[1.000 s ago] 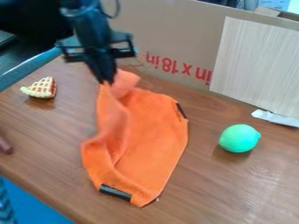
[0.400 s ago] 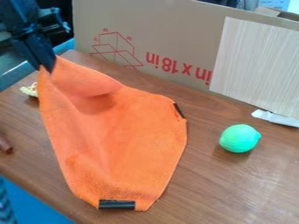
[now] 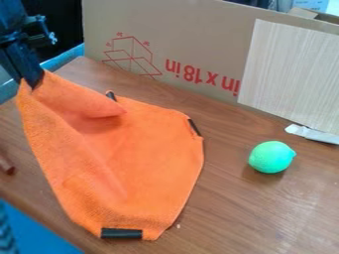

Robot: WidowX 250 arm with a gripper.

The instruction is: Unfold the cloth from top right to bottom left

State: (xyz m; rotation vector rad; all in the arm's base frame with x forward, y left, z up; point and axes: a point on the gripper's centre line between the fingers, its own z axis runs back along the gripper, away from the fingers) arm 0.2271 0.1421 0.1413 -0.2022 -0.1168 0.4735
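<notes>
Cloth, orange, one piece, on a wooden table; clock directions read over the view. Compared with the earlier frames, the held corner has travelled outward to ten o'clock and the sheet is spread wider than in the first; since the second, its lower end has slid slightly toward nine o'clock. Placement: from the jaws, the cloth runs toward five o'clock, its corner raised, its lower part resting on the table. A folded flap lies below the gripper, pointing toward four o'clock.

Cardboard box, printed in red, standing behind the cloth at twelve o'clock.

Gripper, black, at ten o'clock; jaws drawn nearly together, the cloth's corner pinched between their tips.

Toy lemon, green, on the table at four o'clock, well apart from the cloth.

Brown object, cut off by the edge at eight o'clock.

Black strips, three, on the cloth's border: lower strip at seven o'clock, right strip at the cloth's two o'clock, upper strip at its twelve.
</notes>
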